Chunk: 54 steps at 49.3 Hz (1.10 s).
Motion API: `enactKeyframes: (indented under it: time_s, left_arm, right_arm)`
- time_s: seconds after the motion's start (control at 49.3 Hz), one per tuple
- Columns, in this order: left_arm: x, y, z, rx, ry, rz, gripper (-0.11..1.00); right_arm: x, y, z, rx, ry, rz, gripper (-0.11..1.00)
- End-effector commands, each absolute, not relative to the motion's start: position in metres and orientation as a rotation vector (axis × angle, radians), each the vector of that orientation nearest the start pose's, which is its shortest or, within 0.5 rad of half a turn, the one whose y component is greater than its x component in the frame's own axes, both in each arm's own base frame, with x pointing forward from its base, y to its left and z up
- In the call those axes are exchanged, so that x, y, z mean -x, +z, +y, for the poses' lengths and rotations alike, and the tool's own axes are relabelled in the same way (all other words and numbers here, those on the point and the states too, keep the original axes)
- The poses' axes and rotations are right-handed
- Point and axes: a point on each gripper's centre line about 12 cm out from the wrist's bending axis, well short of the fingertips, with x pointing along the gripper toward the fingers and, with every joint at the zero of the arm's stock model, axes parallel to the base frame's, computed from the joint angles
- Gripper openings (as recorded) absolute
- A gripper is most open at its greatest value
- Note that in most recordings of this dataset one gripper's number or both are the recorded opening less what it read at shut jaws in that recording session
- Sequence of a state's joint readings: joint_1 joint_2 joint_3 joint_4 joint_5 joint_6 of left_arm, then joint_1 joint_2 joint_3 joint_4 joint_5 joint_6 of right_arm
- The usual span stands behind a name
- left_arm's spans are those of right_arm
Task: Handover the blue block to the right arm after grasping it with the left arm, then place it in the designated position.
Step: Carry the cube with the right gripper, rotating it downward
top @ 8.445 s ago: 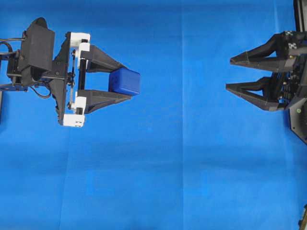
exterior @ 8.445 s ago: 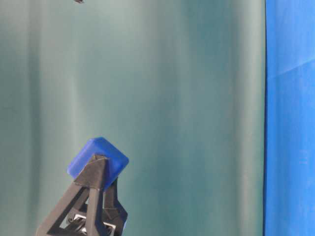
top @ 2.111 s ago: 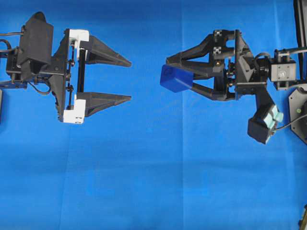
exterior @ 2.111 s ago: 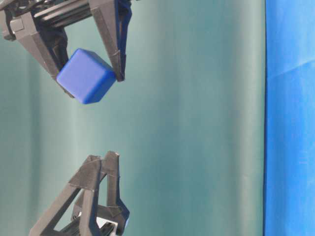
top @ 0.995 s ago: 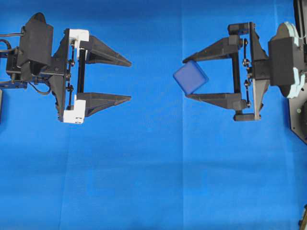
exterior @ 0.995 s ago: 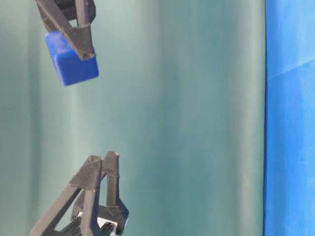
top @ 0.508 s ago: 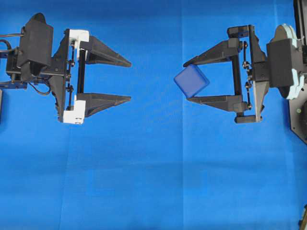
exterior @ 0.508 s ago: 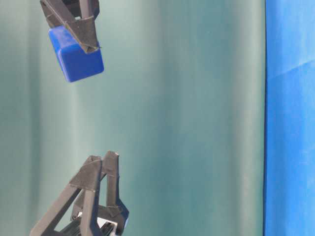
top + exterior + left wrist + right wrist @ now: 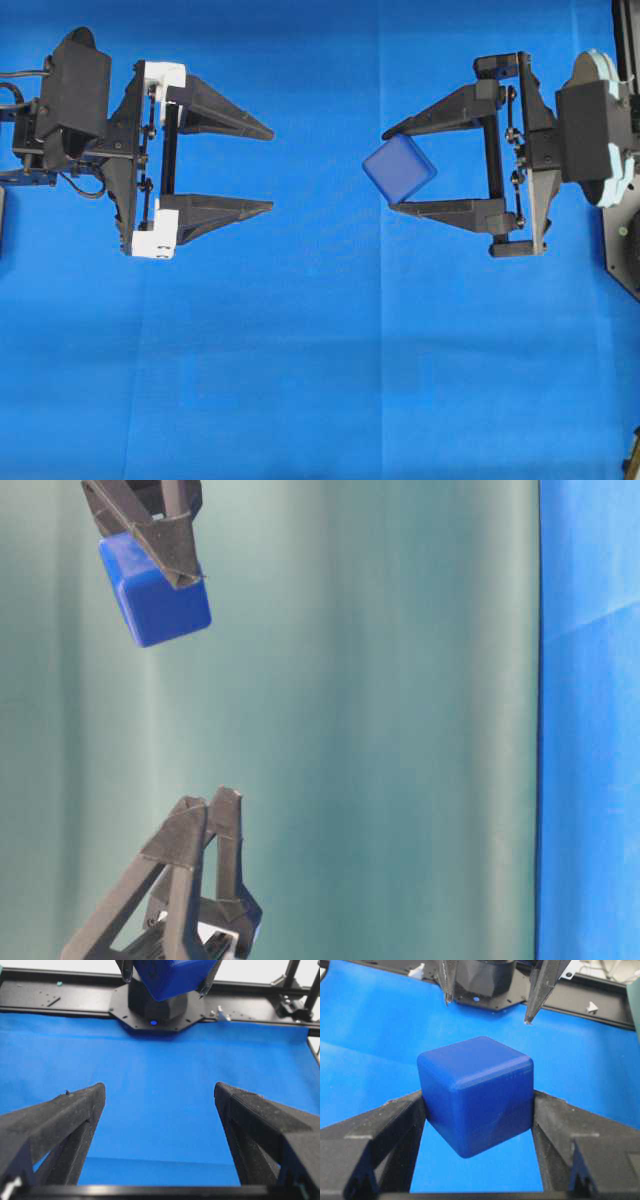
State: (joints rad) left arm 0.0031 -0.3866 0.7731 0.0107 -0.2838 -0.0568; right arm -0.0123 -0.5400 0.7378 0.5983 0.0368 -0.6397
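Note:
The blue block (image 9: 399, 169) hangs in the air, tilted, above the blue cloth (image 9: 320, 380). My all-black right gripper (image 9: 389, 170) is shut on it, one finger pressing each side. The right wrist view shows the block (image 9: 475, 1092) wedged between both fingers (image 9: 405, 1120), one corner pointing down. My left gripper (image 9: 272, 170), the one with white brackets, stands open and empty, its tips facing the block across a gap. Its fingers (image 9: 75, 1110) have only cloth between them in the left wrist view, with the block (image 9: 172, 977) ahead at the top edge. The table-level view has the block (image 9: 155, 590) and the left gripper (image 9: 210, 800) apart.
The blue cloth covers the whole table. A black frame rail (image 9: 50, 1000) and the right arm's base plate (image 9: 157, 1010) lie at the far edge. The right arm's body (image 9: 590, 130) fills the right edge. A teal backdrop (image 9: 380, 720) stands behind.
Over the last second the right gripper shifted slightly with the block, then held still. Long before that, the left gripper held the block; now the right one does.

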Motion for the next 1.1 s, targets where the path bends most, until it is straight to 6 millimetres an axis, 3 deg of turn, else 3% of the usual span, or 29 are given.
enactKeyframes:
  time_s: [0.0, 0.528, 1.076]
  left_arm:
    - [-0.336, 0.316, 0.0, 0.045, -0.001, 0.06, 0.93]
    - [-0.336, 0.316, 0.0, 0.047, 0.0, 0.06, 0.93]
    - [-0.337, 0.318, 0.0, 0.045, -0.001, 0.055, 0.93]
  right_arm:
    - [-0.305, 0.337, -0.001, 0.032, 0.012, 0.204, 0.55]
    - [-0.305, 0.336, 0.0, 0.021, 0.023, 0.22, 0.55]
    - [-0.298, 0.312, 0.016, -0.082, 0.137, 0.409, 0.55]
